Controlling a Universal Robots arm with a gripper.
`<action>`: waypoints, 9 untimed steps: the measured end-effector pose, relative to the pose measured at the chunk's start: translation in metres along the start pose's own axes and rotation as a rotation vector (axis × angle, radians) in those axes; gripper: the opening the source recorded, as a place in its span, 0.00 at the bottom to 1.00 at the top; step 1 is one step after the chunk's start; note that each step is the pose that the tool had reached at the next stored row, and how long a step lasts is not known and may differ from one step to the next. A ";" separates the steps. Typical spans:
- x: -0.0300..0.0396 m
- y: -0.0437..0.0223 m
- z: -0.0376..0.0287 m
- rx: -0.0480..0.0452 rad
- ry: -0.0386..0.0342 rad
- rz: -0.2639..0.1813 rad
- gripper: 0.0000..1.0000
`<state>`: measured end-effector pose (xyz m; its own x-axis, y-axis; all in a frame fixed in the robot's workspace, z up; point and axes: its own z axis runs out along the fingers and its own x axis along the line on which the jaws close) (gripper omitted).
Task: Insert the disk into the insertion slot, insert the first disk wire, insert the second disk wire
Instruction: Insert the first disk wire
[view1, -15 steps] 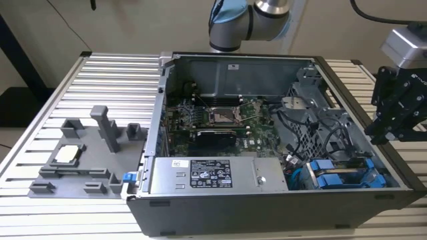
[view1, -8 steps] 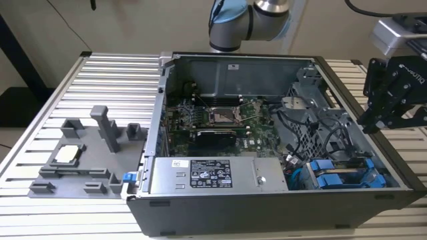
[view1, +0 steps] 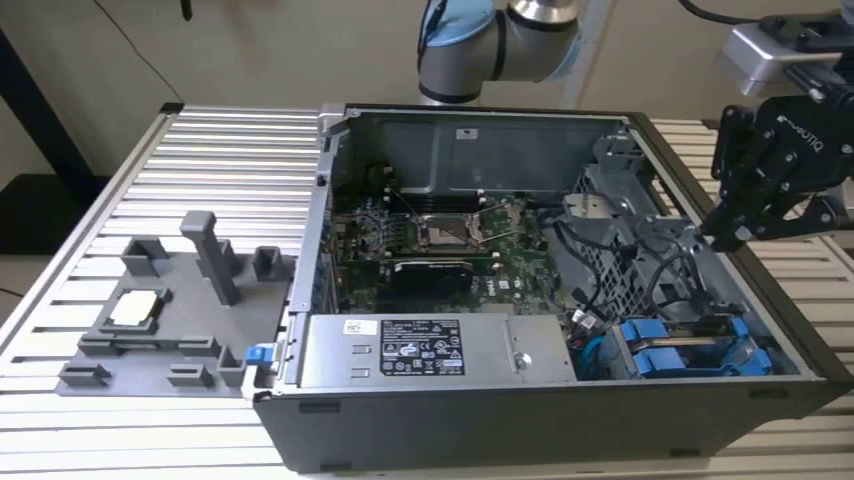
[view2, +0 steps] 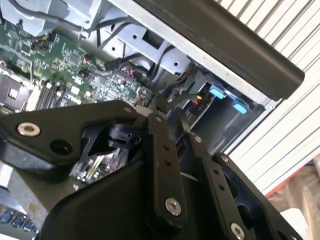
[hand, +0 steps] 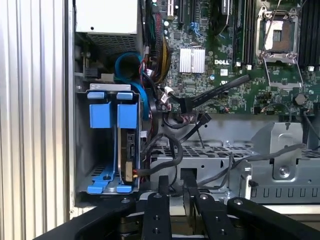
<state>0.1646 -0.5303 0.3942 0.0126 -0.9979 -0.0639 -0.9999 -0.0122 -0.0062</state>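
Observation:
The disk (hand: 130, 150) sits edge-on in its blue carrier (hand: 127, 115), inside the drive bay at the open computer case's corner. A second blue carrier (hand: 99, 116) stands beside it. In the exterior view both blue carriers (view1: 674, 345) lie at the case's lower right. A thin red-tipped wire (hand: 136, 172) reaches the disk's end, and a bundle of black wires (hand: 167, 150) loops beside the bay. My gripper (view1: 731, 238) hangs above the case's side on the exterior view's right, apart from the bay. Its fingers stand close together (hand: 176, 181) (view2: 170, 119) with nothing between them.
The grey labelled power-supply box (view1: 420, 350) lies along the case's near wall. Behind it is the green motherboard (view1: 441, 240), and a perforated metal cage (hand: 210, 155) sits beside the bay. A grey fixture block (view1: 160, 310) stands on the slatted table (view1: 227, 150) on the exterior view's left.

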 end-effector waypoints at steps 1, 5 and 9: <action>-0.0005 0.0024 0.0002 0.0006 0.0000 0.000 0.27; -0.0013 0.0190 0.0010 0.0049 0.0001 0.000 0.27; -0.0024 0.0352 0.0020 0.0069 0.0001 0.000 0.27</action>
<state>0.1294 -0.5282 0.3922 0.0128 -0.9979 -0.0637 -0.9998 -0.0120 -0.0131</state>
